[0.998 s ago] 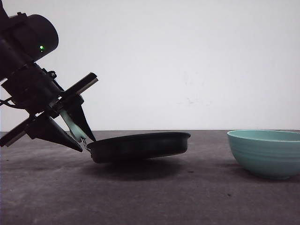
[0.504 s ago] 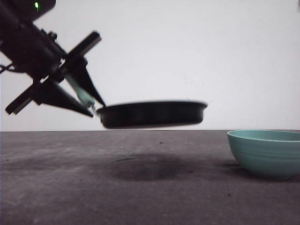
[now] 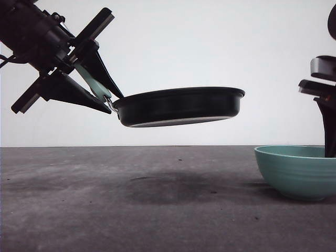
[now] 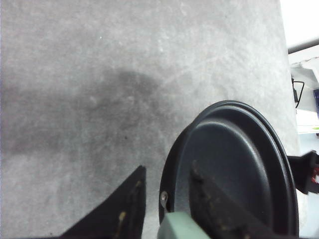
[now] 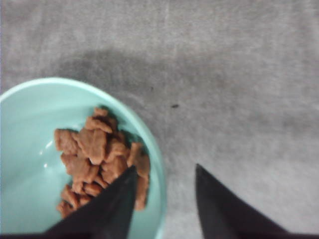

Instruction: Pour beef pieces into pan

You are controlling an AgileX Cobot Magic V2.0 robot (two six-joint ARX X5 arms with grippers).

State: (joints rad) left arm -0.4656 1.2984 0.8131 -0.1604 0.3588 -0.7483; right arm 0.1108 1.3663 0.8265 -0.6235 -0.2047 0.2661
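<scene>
My left gripper [image 3: 114,103] is shut on the mint-green handle [image 3: 92,85] of the black pan [image 3: 181,106]. It holds the pan nearly level, well above the table. In the left wrist view the pan [image 4: 234,169] is empty, and the handle [image 4: 182,229] sits between the left gripper's [image 4: 168,169] fingers. The beef pieces [image 5: 97,154] lie heaped in the teal bowl [image 5: 30,129]. My right gripper [image 5: 166,168] is open and straddles the bowl's rim, with one finger over the meat and one outside. In the front view the right gripper [image 3: 331,151] reaches down into the bowl [image 3: 294,170] at the far right.
The dark grey table [image 3: 157,220] stretches under the lifted pan, whose shadow falls on it. The bowl stands to the right of the pan and lower. A white wall stands behind.
My left gripper has lifted the pan off the table and carried it up and slightly right. My right gripper has come down into view at the bowl.
</scene>
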